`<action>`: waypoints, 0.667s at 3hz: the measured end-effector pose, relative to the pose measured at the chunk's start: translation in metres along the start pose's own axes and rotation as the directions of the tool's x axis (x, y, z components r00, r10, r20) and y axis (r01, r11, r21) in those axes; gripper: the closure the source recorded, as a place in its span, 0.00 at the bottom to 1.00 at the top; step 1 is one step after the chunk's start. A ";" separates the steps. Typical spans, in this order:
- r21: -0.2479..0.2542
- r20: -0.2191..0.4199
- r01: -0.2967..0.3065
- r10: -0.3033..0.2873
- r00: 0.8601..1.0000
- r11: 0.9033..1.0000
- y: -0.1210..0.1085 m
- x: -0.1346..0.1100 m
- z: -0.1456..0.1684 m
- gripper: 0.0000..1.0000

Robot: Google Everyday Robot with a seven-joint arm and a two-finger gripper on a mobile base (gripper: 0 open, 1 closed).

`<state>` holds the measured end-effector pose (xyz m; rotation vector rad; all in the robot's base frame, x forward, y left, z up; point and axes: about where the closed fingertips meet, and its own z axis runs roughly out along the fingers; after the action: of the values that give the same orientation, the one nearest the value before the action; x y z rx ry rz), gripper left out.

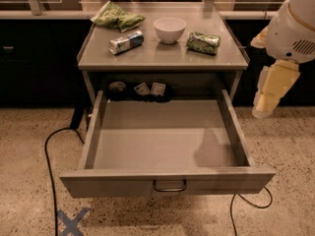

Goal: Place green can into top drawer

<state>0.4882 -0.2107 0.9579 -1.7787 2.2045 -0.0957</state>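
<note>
The green can (203,42) lies on its side on the cabinet top (162,58), right of the white bowl (170,29). The top drawer (167,181) is pulled fully out toward me and its grey inside is bare; the dark loop handle (170,186) sits at the centre of its front panel. My arm hangs at the right edge of the view, and the gripper (263,107) points down beside the drawer's right side, well apart from the can and holding nothing that I can see.
A silver-and-blue can (126,42) and a green chip bag (117,17) lie on the top's left half. Small dark items (142,89) sit at the back behind the drawer. Black cables (49,156) run over the floor on both sides. A blue X (71,222) marks the floor.
</note>
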 end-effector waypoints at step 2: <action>0.052 0.000 -0.082 0.082 0.997 0.995 -0.104 0.017 0.043 0.00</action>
<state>0.5953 -0.2449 0.9384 -1.6595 2.2523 -0.1365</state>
